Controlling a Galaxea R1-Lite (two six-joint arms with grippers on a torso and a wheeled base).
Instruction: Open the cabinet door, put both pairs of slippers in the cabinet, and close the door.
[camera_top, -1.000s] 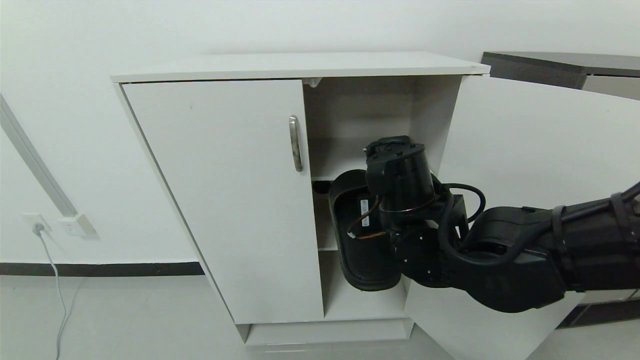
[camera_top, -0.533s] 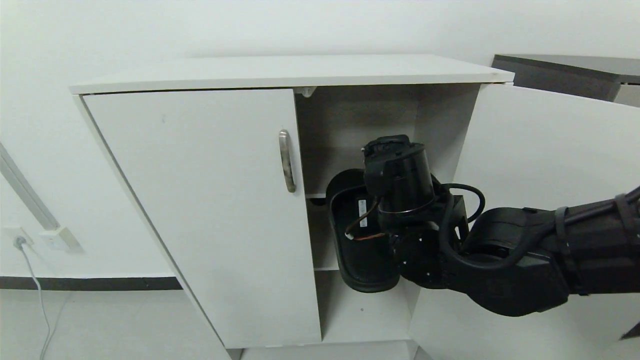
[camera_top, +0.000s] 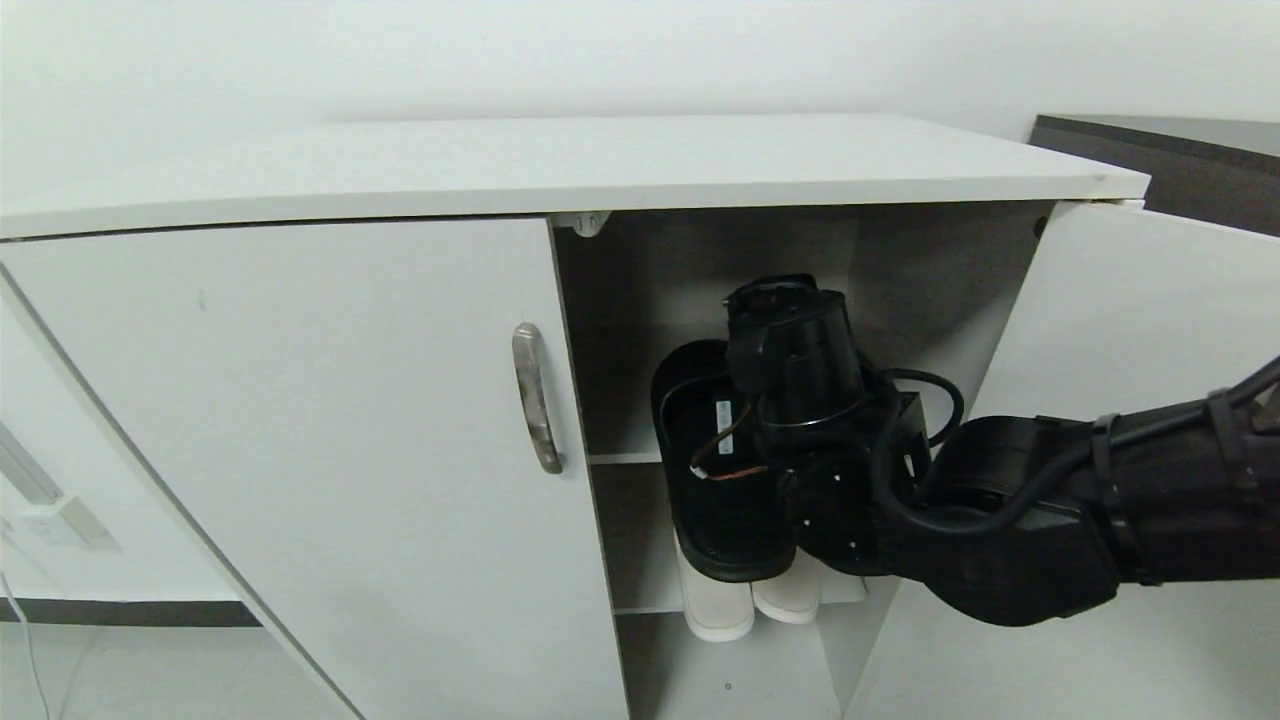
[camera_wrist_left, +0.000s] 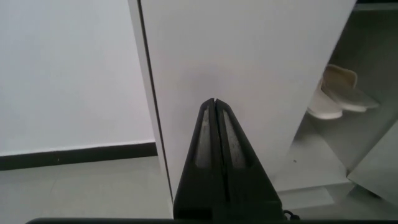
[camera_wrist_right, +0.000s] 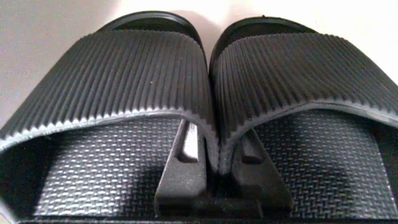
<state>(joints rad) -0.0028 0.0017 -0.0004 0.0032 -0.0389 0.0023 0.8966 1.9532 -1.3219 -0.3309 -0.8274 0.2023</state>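
The white cabinet (camera_top: 600, 160) has its left door (camera_top: 300, 420) closed and its right door (camera_top: 1130, 330) swung open. My right gripper (camera_wrist_right: 214, 163) is shut on the pair of black slippers (camera_top: 715, 470), pinching the inner edges of both where they meet. It holds them roughly level in the open half, in front of the middle shelf. The white slippers (camera_top: 750, 600) lie side by side on the shelf below; they are also seen as the white slippers (camera_wrist_left: 342, 93). My left gripper (camera_wrist_left: 214, 109) is shut on nothing, low in front of the closed left door.
A metal handle (camera_top: 535, 398) sits at the closed door's inner edge. A dark table (camera_top: 1180, 150) stands behind the cabinet on the right. White wall and a dark skirting strip (camera_wrist_left: 74, 155) run to the left, with bare floor (camera_wrist_left: 81, 193) in front.
The head view has shifted closer, so the cabinet looks larger and the white slippers have come into sight. The right gripper still holds the black slippers.
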